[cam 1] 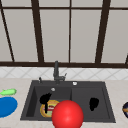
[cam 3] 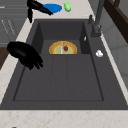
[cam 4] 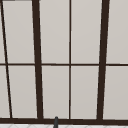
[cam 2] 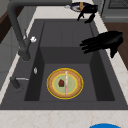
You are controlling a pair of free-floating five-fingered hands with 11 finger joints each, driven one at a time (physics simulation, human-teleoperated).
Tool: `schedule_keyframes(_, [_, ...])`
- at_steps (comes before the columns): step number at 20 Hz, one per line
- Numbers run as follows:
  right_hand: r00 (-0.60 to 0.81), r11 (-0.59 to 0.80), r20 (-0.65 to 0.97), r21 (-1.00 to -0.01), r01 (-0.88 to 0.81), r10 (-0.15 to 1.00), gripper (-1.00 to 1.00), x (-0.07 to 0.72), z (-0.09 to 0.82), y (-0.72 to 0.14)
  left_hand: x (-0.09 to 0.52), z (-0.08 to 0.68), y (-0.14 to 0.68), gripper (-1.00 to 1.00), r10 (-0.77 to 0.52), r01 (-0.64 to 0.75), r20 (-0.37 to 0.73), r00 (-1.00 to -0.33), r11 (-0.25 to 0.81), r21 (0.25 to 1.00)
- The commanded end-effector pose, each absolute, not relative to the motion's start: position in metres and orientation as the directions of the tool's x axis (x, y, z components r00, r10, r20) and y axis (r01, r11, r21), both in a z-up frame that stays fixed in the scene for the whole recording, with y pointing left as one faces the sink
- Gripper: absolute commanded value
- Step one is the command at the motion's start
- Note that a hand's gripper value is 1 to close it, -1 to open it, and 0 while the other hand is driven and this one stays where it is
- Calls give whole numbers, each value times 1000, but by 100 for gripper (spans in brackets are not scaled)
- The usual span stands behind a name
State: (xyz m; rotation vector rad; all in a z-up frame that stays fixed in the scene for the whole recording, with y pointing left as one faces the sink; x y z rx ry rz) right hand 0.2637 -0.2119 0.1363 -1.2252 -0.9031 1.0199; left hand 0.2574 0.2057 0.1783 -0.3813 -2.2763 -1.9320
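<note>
My left hand floats over the left basin of the dark sink, fingers straight and holding nothing. It shows in the left side view as the nearer hand and in the right side view as the farther hand. Below it a yellow-rimmed plate with a green middle and a small red piece lies on the basin floor. My right hand hangs over the right basin, fingers relaxed and holding nothing. A large red ball covers the sink's front edge between the hands.
The dark faucet stands behind the left basin. On the left counter lie a blue plate and a green item. A dark bowl sits on the right counter. A window fills the wall behind.
</note>
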Motion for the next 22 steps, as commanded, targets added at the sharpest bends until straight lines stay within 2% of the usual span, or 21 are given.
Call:
schedule_keyframes(1, [304,47,8,-991,-123,953,0,264,136,-212,247,191,217,-100,104,275,261,-960,148,950])
schedule_keyframes(10, [304,47,8,-991,-123,953,0,264,136,-212,201,249,232,-100,92,299,290,-953,101,949])
schedule_keyframes(22, [304,47,8,-991,-123,953,0,264,136,-212,133,304,247,-100,84,321,312,-946,134,938])
